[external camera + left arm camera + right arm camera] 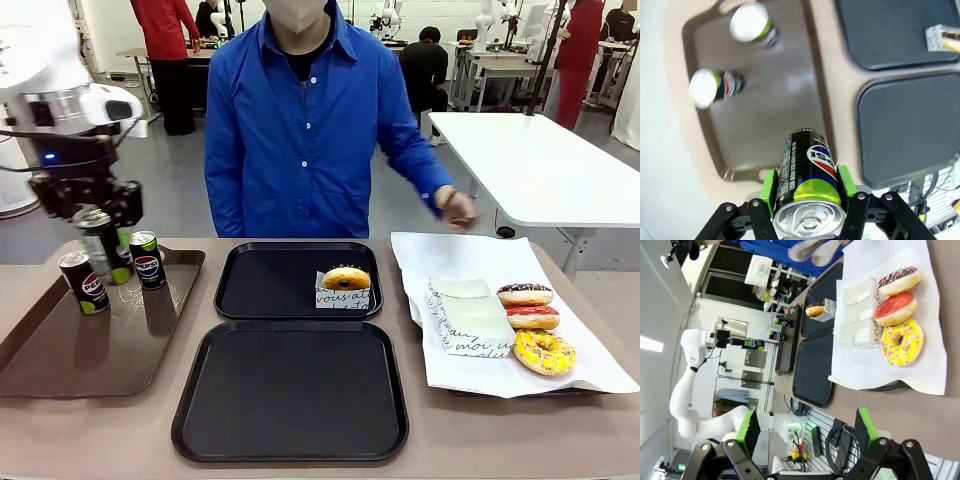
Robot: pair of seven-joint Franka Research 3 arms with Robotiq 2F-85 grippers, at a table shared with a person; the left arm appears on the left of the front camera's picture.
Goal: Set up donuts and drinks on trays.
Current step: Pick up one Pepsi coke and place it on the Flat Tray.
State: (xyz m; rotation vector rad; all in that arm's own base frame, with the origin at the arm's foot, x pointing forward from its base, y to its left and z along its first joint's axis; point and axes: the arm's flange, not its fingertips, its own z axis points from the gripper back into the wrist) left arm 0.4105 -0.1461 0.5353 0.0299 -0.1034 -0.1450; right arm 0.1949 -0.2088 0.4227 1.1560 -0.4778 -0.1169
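While clamping a Pepsi can (807,165), frame left, via left gripper (809,192), risks toppling both standing cans (148,258) if swung low. Holds right gripper (807,425) agape, empty.

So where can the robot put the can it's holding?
The near black tray is all bare. The far black tray is free left of its boxed donut. The brown tray is bare on the robot's side of its two cans. The white paper is crowded.

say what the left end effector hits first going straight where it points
Likely the bare floor of the brown tray, with the held can touching down first; depth is unclear.
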